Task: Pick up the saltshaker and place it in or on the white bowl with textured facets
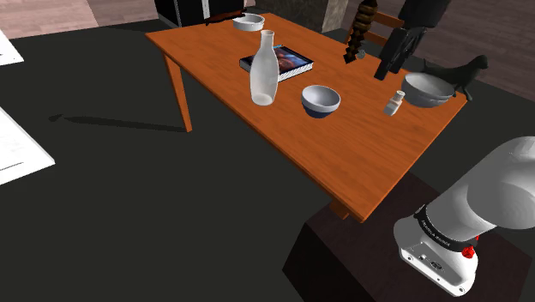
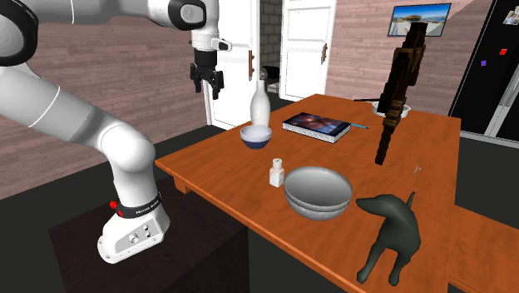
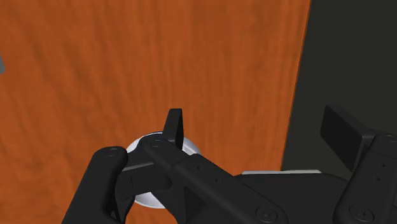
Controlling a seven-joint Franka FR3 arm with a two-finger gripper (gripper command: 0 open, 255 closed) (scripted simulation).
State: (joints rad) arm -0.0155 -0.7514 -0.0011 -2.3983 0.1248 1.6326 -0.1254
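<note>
While the gripper [image 2: 208,90] hangs with fingers [image 3: 175,126] spread apart, shoulder view, white saltshaker [image 1: 393,104] just beside grey bowl [image 1: 426,88] at its eight o'clock, dark dog figure [image 1: 465,72] at two o'clock, small white bowl [image 1: 249,22] at ten o'clock, past bottle [image 1: 264,70] and book [image 1: 287,62]

There is one table [image 1: 360,163]. On it sit three bowls: one white bowl [image 1: 249,21], one blue bowl [image 1: 321,100] and one grey bowl [image 1: 426,89]. There is one tall white bottle [image 1: 263,73], one book [image 1: 279,62] and one little saltshaker [image 1: 393,104]. There is one black dog toy [image 1: 461,72] and one tall dark carved figure [image 1: 360,34]. One white robot arm [image 2: 66,108] stands on one dark box [image 1: 343,257]. The arm has one black claw [image 2: 207,90] with two fingers. Two white doors stand at the room's edge. The second exterior view has two white doors [image 2: 303,42] and one picture [image 2: 420,18] on the wall.
</note>
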